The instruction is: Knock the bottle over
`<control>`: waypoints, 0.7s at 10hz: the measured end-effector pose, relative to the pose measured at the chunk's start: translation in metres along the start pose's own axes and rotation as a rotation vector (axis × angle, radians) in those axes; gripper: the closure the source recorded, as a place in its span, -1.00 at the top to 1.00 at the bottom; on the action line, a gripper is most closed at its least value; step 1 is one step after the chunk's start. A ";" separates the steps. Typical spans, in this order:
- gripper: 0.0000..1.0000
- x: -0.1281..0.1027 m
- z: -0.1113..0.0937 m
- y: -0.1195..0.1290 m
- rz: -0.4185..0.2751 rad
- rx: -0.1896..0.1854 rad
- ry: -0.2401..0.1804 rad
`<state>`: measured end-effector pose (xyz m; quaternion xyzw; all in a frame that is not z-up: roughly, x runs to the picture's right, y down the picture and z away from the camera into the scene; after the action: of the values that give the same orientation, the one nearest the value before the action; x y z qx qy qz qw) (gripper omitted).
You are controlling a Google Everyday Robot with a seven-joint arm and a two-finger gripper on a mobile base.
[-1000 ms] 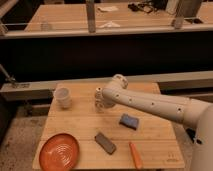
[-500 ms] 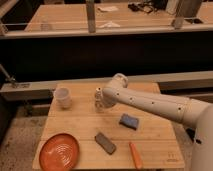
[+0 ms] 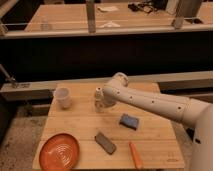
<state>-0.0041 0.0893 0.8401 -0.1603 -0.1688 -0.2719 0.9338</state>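
The bottle is slim and pale with a whitish cap. It stands upright on the wooden table, right of the white cup. My gripper is at the end of the white arm, which reaches in from the right. It sits right against the bottle's right side and hides part of it. Whether they touch is unclear.
An orange plate lies at the front left. A dark grey block, a blue sponge and an orange stick-shaped thing lie in front of the arm. A railing and a dark counter run behind the table.
Hardly anything has moved. The gripper stays beside the bottle and the bottle stands upright in all frames.
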 end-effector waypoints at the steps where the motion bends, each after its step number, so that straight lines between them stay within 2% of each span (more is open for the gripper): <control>1: -0.84 0.000 0.000 -0.001 -0.003 0.000 -0.002; 7: -0.84 -0.002 0.004 -0.004 -0.031 -0.004 -0.021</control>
<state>-0.0087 0.0881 0.8439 -0.1624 -0.1807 -0.2848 0.9273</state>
